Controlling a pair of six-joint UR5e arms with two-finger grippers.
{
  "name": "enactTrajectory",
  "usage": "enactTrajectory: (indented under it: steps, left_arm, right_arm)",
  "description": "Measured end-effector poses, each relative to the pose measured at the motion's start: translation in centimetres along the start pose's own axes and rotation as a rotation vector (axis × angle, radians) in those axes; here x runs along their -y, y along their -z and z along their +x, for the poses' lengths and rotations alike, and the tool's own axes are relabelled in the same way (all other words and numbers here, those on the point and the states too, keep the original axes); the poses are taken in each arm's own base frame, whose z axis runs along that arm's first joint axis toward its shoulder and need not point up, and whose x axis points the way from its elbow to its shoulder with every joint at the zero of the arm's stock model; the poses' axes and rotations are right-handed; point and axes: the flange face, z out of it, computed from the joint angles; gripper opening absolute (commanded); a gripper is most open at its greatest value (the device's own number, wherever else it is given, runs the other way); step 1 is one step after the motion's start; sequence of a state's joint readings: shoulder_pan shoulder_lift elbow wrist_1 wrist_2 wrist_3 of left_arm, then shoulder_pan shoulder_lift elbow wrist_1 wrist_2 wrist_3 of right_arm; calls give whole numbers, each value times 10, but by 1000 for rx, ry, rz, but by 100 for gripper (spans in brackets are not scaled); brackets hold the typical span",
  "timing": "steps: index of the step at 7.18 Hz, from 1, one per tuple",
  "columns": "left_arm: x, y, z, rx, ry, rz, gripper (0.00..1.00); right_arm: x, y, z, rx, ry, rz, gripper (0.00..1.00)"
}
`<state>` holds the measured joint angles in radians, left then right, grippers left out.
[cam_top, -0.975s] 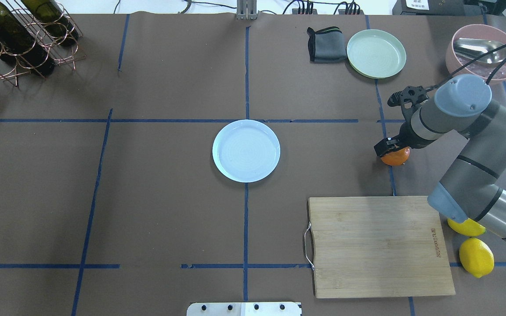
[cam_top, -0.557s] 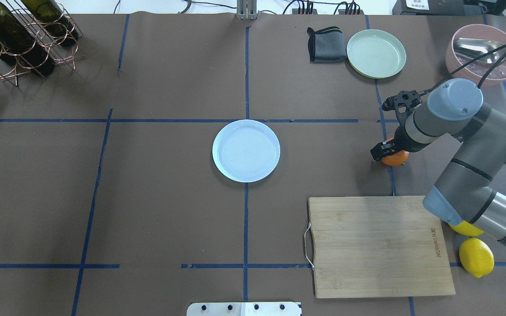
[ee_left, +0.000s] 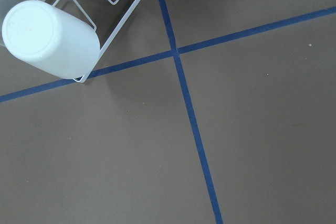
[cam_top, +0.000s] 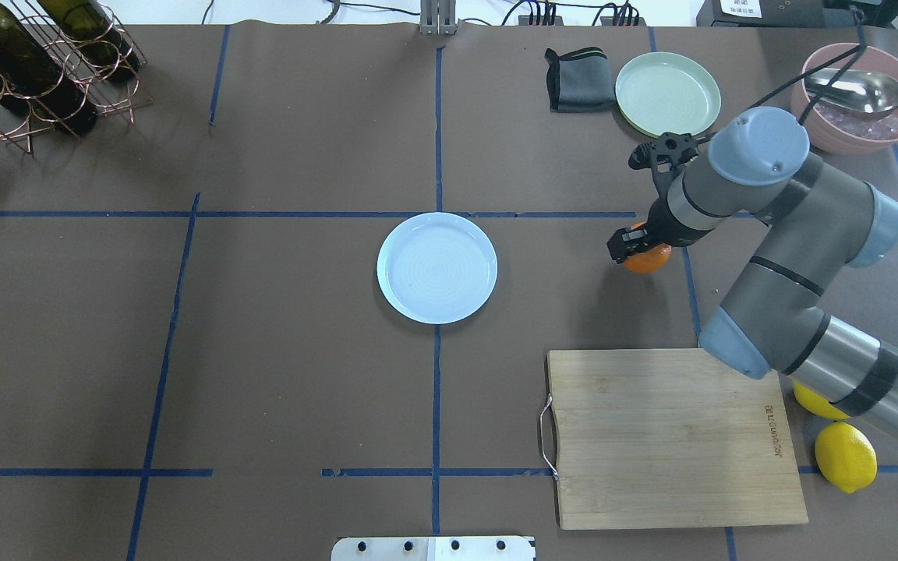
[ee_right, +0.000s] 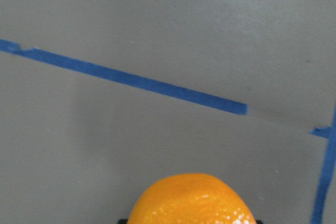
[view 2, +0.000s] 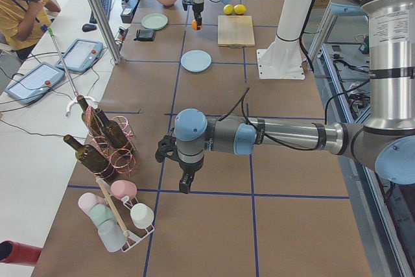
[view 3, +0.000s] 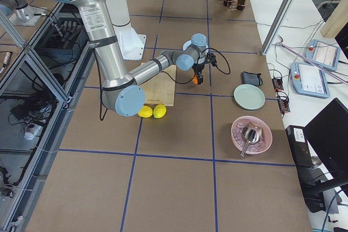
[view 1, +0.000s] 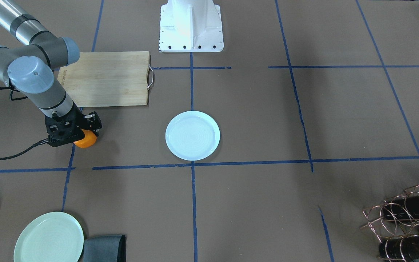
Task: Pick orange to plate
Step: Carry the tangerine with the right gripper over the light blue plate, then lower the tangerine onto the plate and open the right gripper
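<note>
The orange (cam_top: 648, 260) hangs just above the table with my right gripper (cam_top: 636, 251) shut on it, right of the white plate (cam_top: 437, 267). The front-facing view shows the orange (view 1: 86, 140) under the black fingers, left of the plate (view 1: 192, 135), and a shadow beneath it. The right wrist view has the orange (ee_right: 191, 200) at its bottom edge over brown table and blue tape. My left gripper (view 2: 185, 183) shows only in the exterior left view, well above the table far from the plate; I cannot tell whether it is open or shut.
A wooden cutting board (cam_top: 675, 436) lies near the front right with two lemons (cam_top: 845, 456) beside it. At the back right sit a mint-green plate (cam_top: 667, 95), a grey cloth (cam_top: 578, 79) and a pink bowl (cam_top: 858, 97) holding a spoon. A bottle rack (cam_top: 36, 62) stands back left.
My right gripper has carried the orange left and slightly back, off its spot on the tape line and closer to the white plate. The plate has stayed put.
</note>
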<state>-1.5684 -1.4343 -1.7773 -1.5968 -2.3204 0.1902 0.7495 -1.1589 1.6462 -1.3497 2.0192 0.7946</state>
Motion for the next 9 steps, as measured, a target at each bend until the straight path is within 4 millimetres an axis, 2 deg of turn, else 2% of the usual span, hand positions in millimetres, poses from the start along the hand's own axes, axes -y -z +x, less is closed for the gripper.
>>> enactTrajectory:
  steps: [2, 4, 5, 6, 8, 9]
  left_arm:
    - [0, 0, 0, 0, 0, 1, 100]
    - [0, 0, 1, -7, 0, 2, 100]
    - [0, 0, 2, -21, 1, 3, 100]
    - [0, -1, 2, -33, 1, 4, 100]
    - [0, -1, 3, -40, 3, 6, 100]
    - [0, -1, 3, -40, 3, 5, 100]
  right_arm:
    - [32, 16, -98, -2, -100, -15, 2]
    - [67, 6, -202, -39, -184, 1, 2]
    - [73, -1, -241, -57, -209, 13, 2]
    - [68, -9, -266, -75, -219, 25, 2]
    - [55, -29, -285, -111, -216, 34, 4]
    - [51, -36, -288, -123, -211, 37, 22]
